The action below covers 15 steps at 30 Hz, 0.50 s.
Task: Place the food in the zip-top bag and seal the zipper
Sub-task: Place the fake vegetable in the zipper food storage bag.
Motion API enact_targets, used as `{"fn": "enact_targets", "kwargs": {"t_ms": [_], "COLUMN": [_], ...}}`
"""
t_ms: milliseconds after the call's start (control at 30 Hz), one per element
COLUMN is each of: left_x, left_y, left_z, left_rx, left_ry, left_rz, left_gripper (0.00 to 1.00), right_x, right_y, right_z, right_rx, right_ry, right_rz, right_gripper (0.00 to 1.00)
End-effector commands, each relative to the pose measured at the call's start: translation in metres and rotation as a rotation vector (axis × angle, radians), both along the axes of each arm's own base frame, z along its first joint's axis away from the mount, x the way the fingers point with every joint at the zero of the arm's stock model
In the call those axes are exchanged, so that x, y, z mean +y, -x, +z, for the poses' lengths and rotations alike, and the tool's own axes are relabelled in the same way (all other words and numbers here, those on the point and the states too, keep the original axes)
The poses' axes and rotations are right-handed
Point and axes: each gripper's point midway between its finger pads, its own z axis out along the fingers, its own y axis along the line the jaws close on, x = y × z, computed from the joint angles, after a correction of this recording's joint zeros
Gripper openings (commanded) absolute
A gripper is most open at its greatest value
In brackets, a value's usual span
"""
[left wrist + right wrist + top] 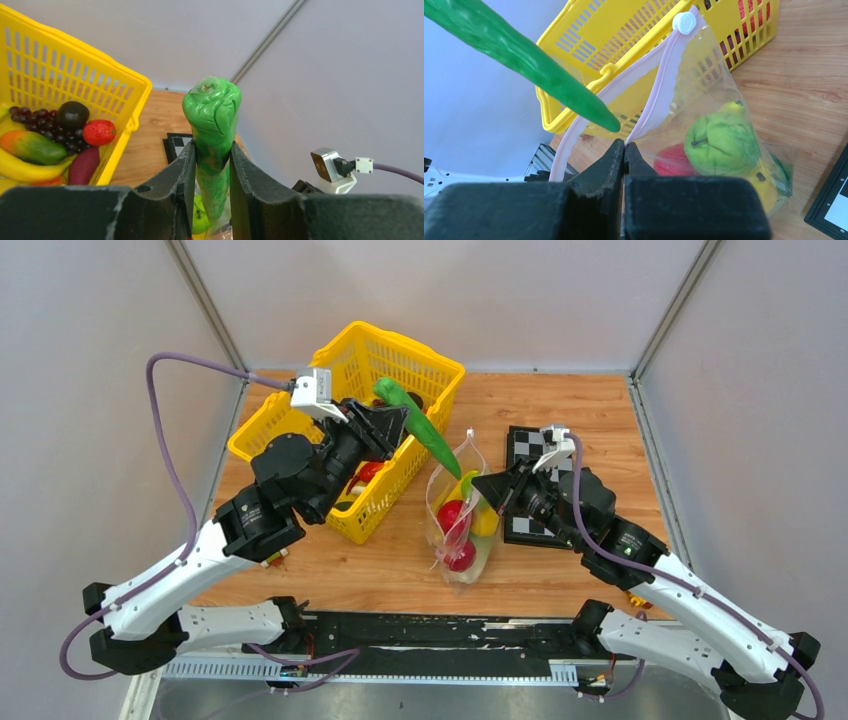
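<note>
cucumber (pixel 420 430) in left hand (pixel 212 162) hangs over zip-top bag (pixel 716 85).

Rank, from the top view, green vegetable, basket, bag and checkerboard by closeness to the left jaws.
1. green vegetable, clamped by the left gripper.
2. yellow basket, just below.
3. zip-top bag, rightward, mid-table.
4. checkerboard, far right.

We find the basket (pixel 405 340) at the back left of the tabletop (pixel 590 410), the zip-top bag (pixel 478 558) just right of it with fruits (pixel 452 515) inside, the checkerboard (pixel 527 445) right of the bag, and the cucumber (pixel 420 425) slanting above the bag's mouth.
</note>
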Motion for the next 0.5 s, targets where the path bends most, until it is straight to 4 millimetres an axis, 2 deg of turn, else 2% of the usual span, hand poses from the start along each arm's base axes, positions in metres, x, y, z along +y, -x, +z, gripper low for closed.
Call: {"fn": "enact_targets", "kwargs": {"t_ms": [0,167,333,467], "left_x": [-0.006,-0.026,-0.048,-0.064], "left_y": [0.010,0.016,0.024,0.031], "left_z": [-0.004,-0.042,-0.063,-0.082], "left_rx": [0.016,0.074,0.090,0.135], "left_ry": [0.017,-0.039,-0.067,-0.066], "left_rz": [-0.054,-0.089,-0.096,-0.132], "left_gripper": [0.00,0.00,0.00,0.00], "right_x": [-0.003,-0.004,-0.005,-0.009], "right_y": [0.000,0.001,0.004,0.004], "right_z": [0.021,0.027,0.034,0.031], "right_rx": [-0.040,-0.053,-0.062,-0.055], "right_ry": [-0.054,-0.067,-0.096,-0.092], "right_rz": [-0.017,-0.014,-0.007,-0.022], "right_gripper": [0.00,0.00,0.00,0.00]}}
